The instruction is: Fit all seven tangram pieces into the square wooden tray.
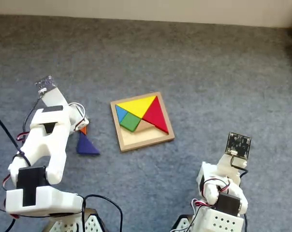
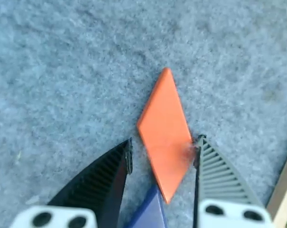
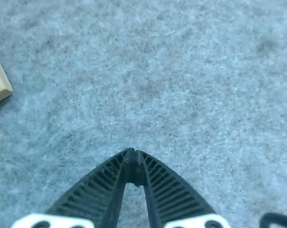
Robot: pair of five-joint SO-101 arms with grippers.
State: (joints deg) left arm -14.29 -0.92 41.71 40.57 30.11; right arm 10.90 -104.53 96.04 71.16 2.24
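The wooden tray (image 1: 123, 140) lies about mid-way across the grey counter (image 1: 209, 72), turned a little askew to its edges. Inside it a large yellow triangle (image 1: 136, 105) fills the far side and a large red triangle (image 1: 156, 116) the side toward the right arm (image 1: 222, 193). A small blue triangle (image 1: 120, 112) and a green square (image 1: 130, 122) sit along the side toward the left arm (image 1: 44, 140). Next to the green square is a pale piece (image 1: 145, 125), possibly a tan triangle, though it is hard to tell from bare wood. The near strip of the tray is unfilled.

Two pieces lie flat on the counter between the tray and the left arm. The orange parallelogram (image 2: 165, 133) is one, and the dark blue triangle (image 1: 86, 145) is just beside it on the near side.

The left tool (image 2: 165, 141) is partly open with the orange parallelogram between its fingers (image 2: 105, 175). The lighter finger meets the piece's edge, and the dark one stands apart from it.

The right tool (image 3: 134, 159) is closed tight with nothing in it, over bare counter toward the near right corner, well apart from the tray
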